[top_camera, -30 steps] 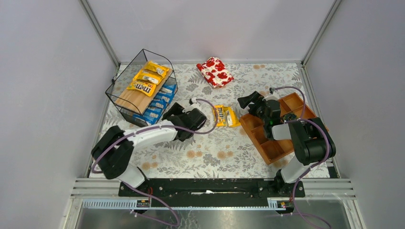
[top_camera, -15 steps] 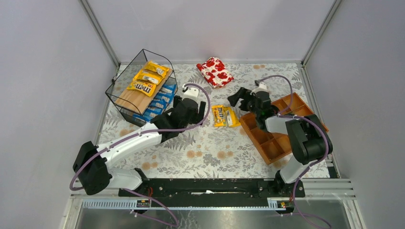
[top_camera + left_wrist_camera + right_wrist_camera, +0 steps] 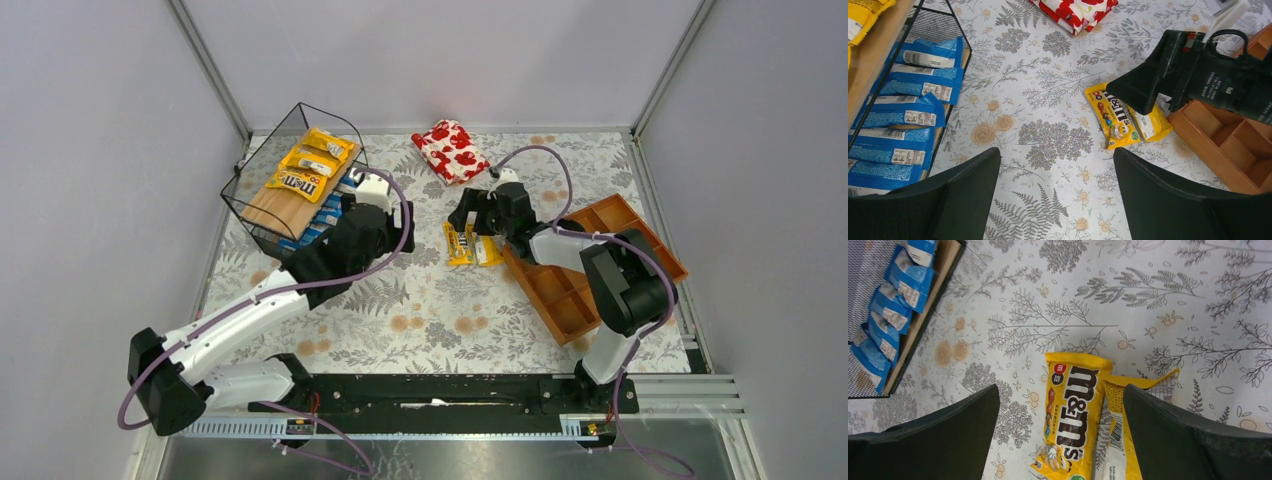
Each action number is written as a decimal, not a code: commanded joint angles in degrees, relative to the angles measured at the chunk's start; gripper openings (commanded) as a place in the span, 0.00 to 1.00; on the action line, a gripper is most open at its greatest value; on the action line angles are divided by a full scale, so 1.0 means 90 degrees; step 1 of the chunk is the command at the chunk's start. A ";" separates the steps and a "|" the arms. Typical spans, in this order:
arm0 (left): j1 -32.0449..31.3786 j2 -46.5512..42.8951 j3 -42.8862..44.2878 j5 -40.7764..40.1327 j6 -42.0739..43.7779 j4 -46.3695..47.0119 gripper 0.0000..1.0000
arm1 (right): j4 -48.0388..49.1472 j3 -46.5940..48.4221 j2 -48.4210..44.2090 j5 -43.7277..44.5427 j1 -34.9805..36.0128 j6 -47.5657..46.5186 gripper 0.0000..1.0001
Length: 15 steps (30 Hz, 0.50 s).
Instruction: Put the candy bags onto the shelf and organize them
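Currently, from my remote station, findings as follows.

Left gripper [image 3: 1056, 155]: jaws wide apart, nothing between them, only bare patterned tablecloth [image 3: 1048, 85] below. It hangs just beside the right side of the shelf [image 3: 272, 213], well above the lower tier.

Right gripper [image 3: 1060, 390]: jaws spread fully, no grip. It sits over two yellow candy bags on the cloth, approx. mid-table. Whether the tips touch cloth or bag, I cannot tell.

Yellow bag, logo up [image 3: 1070, 410]: flat on the cloth, framed between the right fingers [image 3: 938, 435] in the wrist view. Second yellow bag, barcode side up [image 3: 1120, 440]: alongside it on the tray side, edges touching. Both are off the shelf.

Shelf, far-left of the table: top board carries three yellow bags [image 3: 310, 160] in a row toward the back, with the front part of the board bare. Lower board carries several blue bags [image 3: 903, 115], overlapped in a row, labels up.

Other items: red-and-white floral pouch [image 3: 451, 150] at the back edge, close behind the right gripper, apart from the left one. Orange-brown compartment tray [image 3: 562, 305] at right, its near corner just beside the two loose yellow bags; the right arm reaches across it. I cannot make out anything in the visible compartments.
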 commanded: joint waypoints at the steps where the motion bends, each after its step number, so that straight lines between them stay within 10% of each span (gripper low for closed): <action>1: 0.0022 -0.0256 0.0167 -0.0222 0.0067 0.0001 0.88 | -0.0857 0.0694 0.0341 0.0256 0.0141 0.0116 1.00; 15: 0.0022 -0.0481 -0.0095 -0.0409 0.0227 -0.0161 0.88 | -0.1813 0.1685 0.1150 0.0381 0.0616 -0.0018 0.98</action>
